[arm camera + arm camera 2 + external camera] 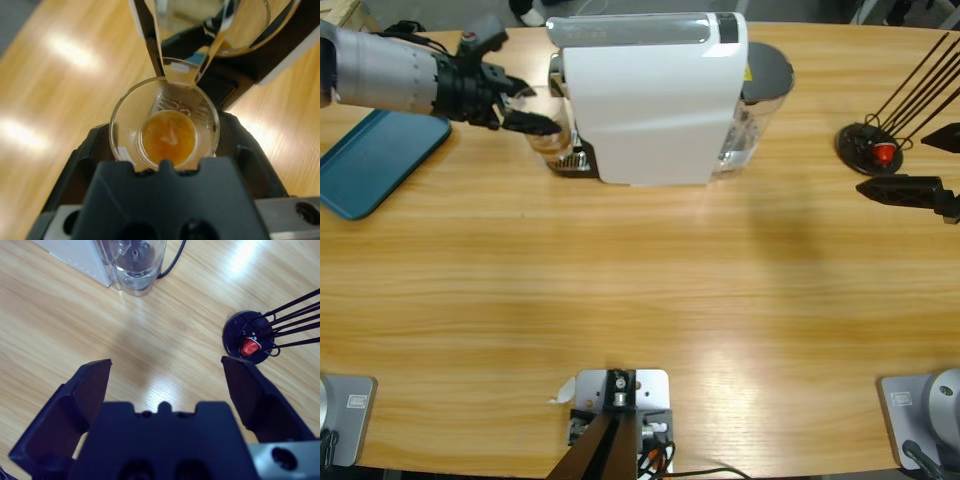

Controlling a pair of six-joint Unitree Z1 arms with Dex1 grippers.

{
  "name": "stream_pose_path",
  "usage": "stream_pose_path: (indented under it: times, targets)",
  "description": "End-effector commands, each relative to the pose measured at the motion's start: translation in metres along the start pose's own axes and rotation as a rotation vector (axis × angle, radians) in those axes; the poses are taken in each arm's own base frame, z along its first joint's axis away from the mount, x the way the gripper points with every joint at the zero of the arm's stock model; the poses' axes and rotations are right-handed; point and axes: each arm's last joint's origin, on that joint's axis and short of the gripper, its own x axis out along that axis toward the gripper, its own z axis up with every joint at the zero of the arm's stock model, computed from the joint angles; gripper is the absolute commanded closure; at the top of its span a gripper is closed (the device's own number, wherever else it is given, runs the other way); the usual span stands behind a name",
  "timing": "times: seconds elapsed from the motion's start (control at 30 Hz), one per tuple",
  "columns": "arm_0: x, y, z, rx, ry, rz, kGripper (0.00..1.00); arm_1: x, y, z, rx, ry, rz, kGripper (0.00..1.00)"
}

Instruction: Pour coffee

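My left gripper (pixel 535 122) is closed around the small glass tumbler (pixel 164 125) at the white coffee machine (pixel 655 95), under its spout; the coffee (pixel 167 137) lies shallow in its bottom. From above, the jaws and machine hide most of the glass. My right gripper (pixel 165 372) gapes wide, holding nothing, near the capsule stand (pixel 247 335), whose rods are cut off.
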Motion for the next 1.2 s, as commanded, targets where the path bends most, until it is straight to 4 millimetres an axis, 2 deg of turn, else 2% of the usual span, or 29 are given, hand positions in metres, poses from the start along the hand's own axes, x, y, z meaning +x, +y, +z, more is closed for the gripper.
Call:
stream_pose_path:
  times: [0.03,0.17,0.4,0.57,0.7,0.9,1.07,1.2]
  targets:
    - [-0.047,-0.009,-0.016,-0.008,0.012,0.120,1.000,0.007,0.004,-0.002,-0.014,0.029,0.022,0.000]
    - [-0.074,-0.005,-0.034,-0.115,0.040,0.241,1.000,0.008,0.004,-0.002,-0.015,0.033,0.020,0.000]
    - [-0.103,-0.006,-0.069,-0.258,0.090,0.377,1.000,0.008,0.004,-0.002,-0.017,0.032,0.021,0.000]
    - [-0.134,-0.003,-0.093,-0.403,0.120,0.576,1.000,0.009,0.004,-0.002,-0.018,0.036,0.022,0.000]
    - [-0.145,0.001,-0.107,-0.486,0.154,0.688,1.000,0.009,0.004,-0.002,-0.020,0.035,0.022,0.000]
    - [-0.134,0.013,-0.125,-0.550,0.161,0.739,1.000,0.011,0.004,0.000,-0.022,0.044,0.024,0.000]
    - [-0.112,0.033,-0.134,-0.554,0.140,0.758,1.000,0.018,0.005,0.005,-0.026,0.078,0.023,0.000]
    - [-0.095,0.039,-0.147,-0.549,0.145,0.756,1.000,0.025,0.006,0.008,-0.032,0.111,0.023,0.000]
